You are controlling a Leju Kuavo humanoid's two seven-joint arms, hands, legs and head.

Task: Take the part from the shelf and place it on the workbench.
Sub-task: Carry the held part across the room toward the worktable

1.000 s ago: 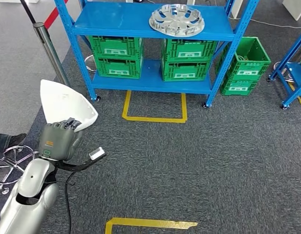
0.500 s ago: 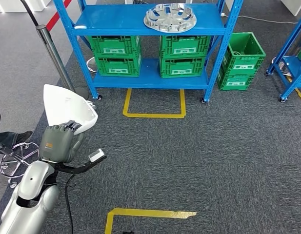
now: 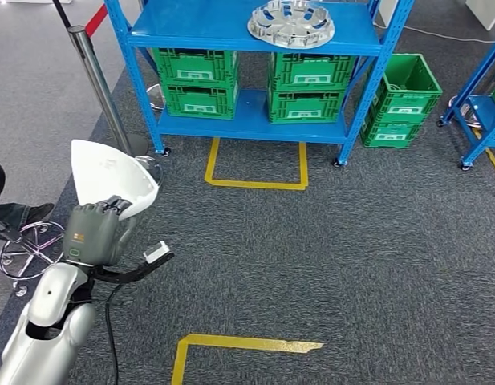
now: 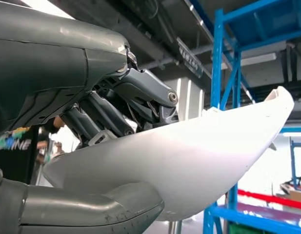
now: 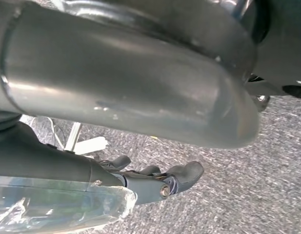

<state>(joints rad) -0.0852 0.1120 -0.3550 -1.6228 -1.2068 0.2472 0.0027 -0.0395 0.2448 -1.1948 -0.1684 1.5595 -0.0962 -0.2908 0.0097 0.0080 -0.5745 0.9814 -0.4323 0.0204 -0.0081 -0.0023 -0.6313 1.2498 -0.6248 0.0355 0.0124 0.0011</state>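
The blue shelf (image 3: 250, 36) stands far ahead, a silver wheel cover (image 3: 291, 22) on top. Near left, the white part (image 3: 111, 176) sits gripped in the left hand (image 3: 93, 233), fingers (image 4: 104, 114) closed over it. The right hand (image 5: 156, 180) hangs, grip unclear. Carrying seems underway; next, find the worktop.

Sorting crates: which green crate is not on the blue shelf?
The green crate on the floor right of the blue shelf; the others sit on its lower level.
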